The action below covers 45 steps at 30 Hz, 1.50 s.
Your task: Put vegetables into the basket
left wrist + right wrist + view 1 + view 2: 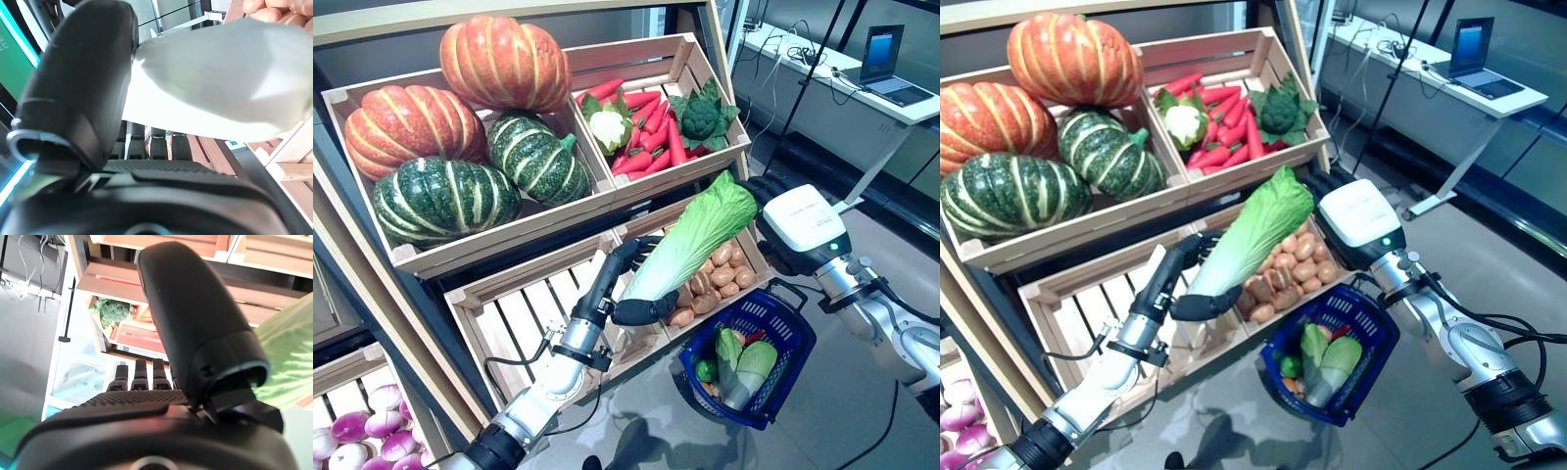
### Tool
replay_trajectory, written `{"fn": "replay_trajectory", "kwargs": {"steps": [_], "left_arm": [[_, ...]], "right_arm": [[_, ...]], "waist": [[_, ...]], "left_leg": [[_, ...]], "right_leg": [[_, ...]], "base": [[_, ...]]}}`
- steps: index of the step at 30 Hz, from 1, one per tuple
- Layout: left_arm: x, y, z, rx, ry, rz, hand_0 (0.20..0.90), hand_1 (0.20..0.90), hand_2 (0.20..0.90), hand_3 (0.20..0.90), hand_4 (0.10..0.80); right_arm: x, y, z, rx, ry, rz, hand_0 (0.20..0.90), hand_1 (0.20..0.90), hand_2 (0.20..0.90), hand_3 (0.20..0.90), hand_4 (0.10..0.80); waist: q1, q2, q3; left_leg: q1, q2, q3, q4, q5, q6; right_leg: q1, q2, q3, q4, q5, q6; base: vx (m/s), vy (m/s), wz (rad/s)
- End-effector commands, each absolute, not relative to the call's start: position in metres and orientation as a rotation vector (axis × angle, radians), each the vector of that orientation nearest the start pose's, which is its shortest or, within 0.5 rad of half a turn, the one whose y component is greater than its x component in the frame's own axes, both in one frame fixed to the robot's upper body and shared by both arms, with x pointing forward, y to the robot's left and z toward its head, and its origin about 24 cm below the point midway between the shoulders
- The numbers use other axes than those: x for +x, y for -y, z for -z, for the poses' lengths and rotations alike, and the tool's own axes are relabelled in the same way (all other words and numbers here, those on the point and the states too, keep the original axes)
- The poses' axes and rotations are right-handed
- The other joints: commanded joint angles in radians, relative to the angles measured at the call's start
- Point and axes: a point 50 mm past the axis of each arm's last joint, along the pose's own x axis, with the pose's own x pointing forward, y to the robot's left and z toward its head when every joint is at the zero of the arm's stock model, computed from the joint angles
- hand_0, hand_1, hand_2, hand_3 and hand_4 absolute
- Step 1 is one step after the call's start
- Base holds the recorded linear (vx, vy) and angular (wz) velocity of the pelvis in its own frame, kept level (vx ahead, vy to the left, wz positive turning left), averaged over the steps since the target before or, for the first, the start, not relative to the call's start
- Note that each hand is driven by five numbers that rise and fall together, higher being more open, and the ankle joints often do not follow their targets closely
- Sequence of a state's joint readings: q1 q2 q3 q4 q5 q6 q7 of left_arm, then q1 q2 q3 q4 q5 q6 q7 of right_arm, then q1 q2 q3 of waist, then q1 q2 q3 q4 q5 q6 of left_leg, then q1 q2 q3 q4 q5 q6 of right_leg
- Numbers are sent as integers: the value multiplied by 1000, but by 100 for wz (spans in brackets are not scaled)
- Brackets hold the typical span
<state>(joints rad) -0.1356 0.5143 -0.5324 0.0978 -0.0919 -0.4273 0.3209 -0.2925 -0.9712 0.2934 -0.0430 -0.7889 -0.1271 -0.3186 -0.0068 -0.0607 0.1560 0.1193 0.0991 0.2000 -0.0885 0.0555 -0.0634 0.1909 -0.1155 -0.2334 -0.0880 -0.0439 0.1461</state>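
left hand (631, 284): wrapped round the pale stalk of the napa cabbage (690, 240), held up over the potato crate (720, 274) | right hand (146, 382): fingers straight, empty | blue basket (793, 338): standing below the crates, greens inside

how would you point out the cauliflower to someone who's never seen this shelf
Start at the upper right wooden crate, filled with red carrots. The cauliflower lies at that crate's left end, beside the pumpkin crate. It is the only white head there, ringed by green leaves; the broccoli opposite is all green.
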Motion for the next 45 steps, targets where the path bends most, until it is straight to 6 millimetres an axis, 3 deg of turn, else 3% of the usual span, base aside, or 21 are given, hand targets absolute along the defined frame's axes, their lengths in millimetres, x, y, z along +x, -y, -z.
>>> {"fn": "replay_trajectory", "kwargs": {"steps": [1,8,15,35,44,45], "left_arm": [[252,-117,-116,181,641,312,300,300,300,300,400],[251,-121,-115,183,635,306,300,300,300,300,400],[252,-126,-112,213,619,278,300,300,300,300,400],[273,-144,-101,383,586,206,300,300,300,300,400],[274,-138,-101,408,609,237,300,300,300,300,400],[274,-137,-102,410,614,243,300,300,300,300,400]], "right_arm": [[285,201,-237,-1615,1071,233,900,900,900,900,800],[288,218,-239,-1572,1009,342,900,900,900,900,800],[280,220,-248,-1534,1051,359,900,900,900,900,800],[270,198,-232,-1542,1064,48,900,900,900,900,800],[263,173,-228,-1547,1081,-167,900,900,900,900,800],[259,165,-226,-1563,1065,-250,900,900,900,900,800]], "waist": [[26,-29,-56],[30,-27,-59],[21,-26,-60],[-5,-22,-77],[-4,-24,-78],[-4,-26,-80]], "left_leg": [[49,-14,-8,1,-141,20],[49,-14,-14,1,-142,20],[51,-14,-10,1,-143,18],[59,-7,14,1,-140,10],[58,-9,10,1,-139,9],[58,-10,9,1,-140,9]], "right_leg": [[-29,-3,-15,1,41,-14],[-27,-6,-17,1,39,-13],[-29,-5,-11,1,39,-13],[-34,-5,5,1,39,-10],[-31,-8,2,1,38,-9],[-31,-9,2,1,37,-8]], "base": [[0,0,0],[0,0,0],[0,0,0],[1,1,-1],[0,0,0],[0,0,0]]}}
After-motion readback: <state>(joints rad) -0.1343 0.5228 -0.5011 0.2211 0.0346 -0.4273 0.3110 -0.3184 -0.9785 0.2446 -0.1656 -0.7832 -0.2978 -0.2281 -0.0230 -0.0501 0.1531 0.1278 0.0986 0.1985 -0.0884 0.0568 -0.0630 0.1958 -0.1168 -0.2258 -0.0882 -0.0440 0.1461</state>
